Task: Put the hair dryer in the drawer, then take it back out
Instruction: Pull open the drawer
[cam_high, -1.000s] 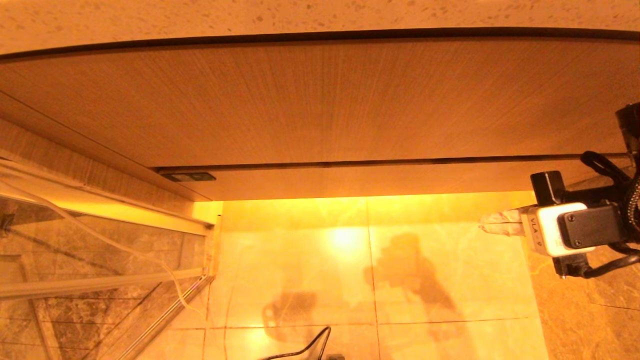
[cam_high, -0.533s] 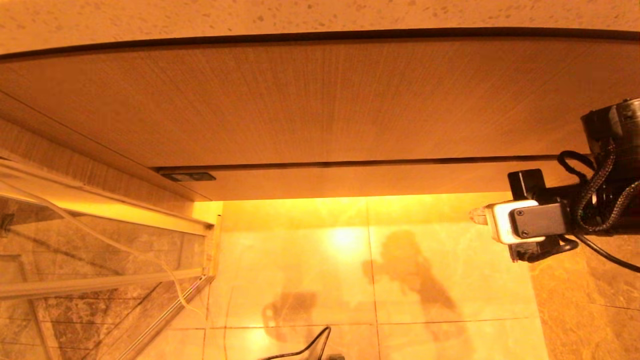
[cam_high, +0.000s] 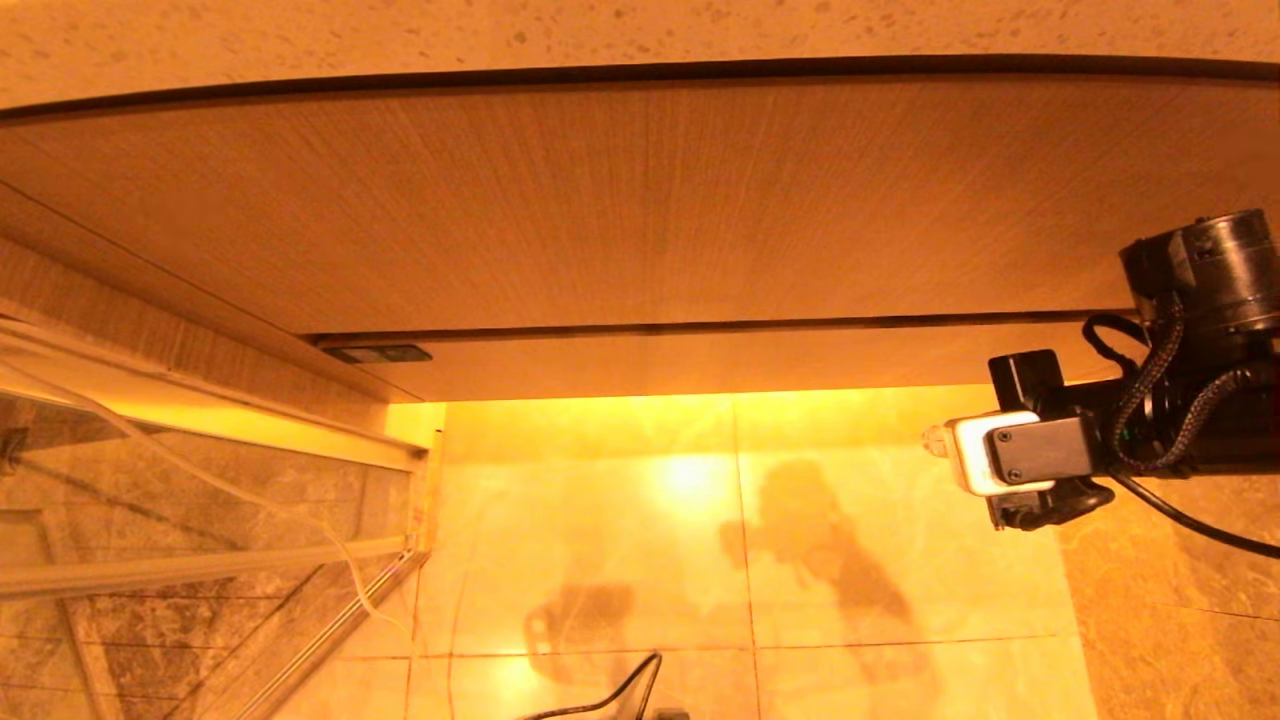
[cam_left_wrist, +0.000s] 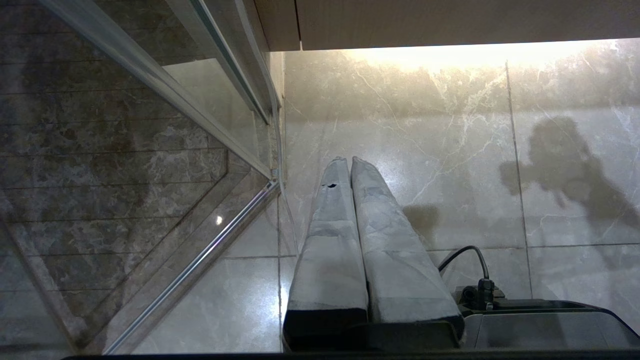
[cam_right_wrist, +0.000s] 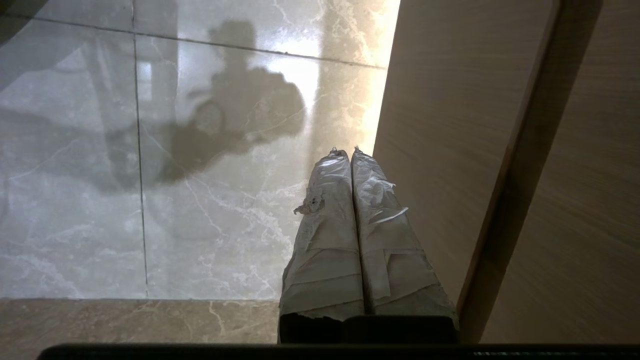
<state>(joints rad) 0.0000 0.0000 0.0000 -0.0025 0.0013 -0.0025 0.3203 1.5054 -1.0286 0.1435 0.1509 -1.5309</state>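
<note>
The hair dryer is out of view. The drawer (cam_high: 750, 362) shows as a narrow wood-grain front, pushed in under a much taller wood-grain panel (cam_high: 600, 210). My right gripper (cam_high: 935, 440) hangs low at the right, just below the drawer's front edge, pointing left. In the right wrist view the right gripper (cam_right_wrist: 345, 151) is shut and empty, its taped fingers (cam_right_wrist: 325, 235) pressed together over the floor, with the drawer front (cam_right_wrist: 445, 125) close beside them. My left gripper (cam_left_wrist: 345, 161) is shut and empty above the floor tiles.
A glass shower screen with a metal frame (cam_high: 200, 565) stands at the left. Glossy marble floor tiles (cam_high: 600, 540) lie under the cabinet. A speckled stone counter (cam_high: 600, 30) tops the cabinet. A small dark plate (cam_high: 378, 353) sits at the drawer front's left end.
My right arm has moved left and gone down a little, more of the arm coming into the head view. Its fingers stayed shut. The drawer has not moved.
</note>
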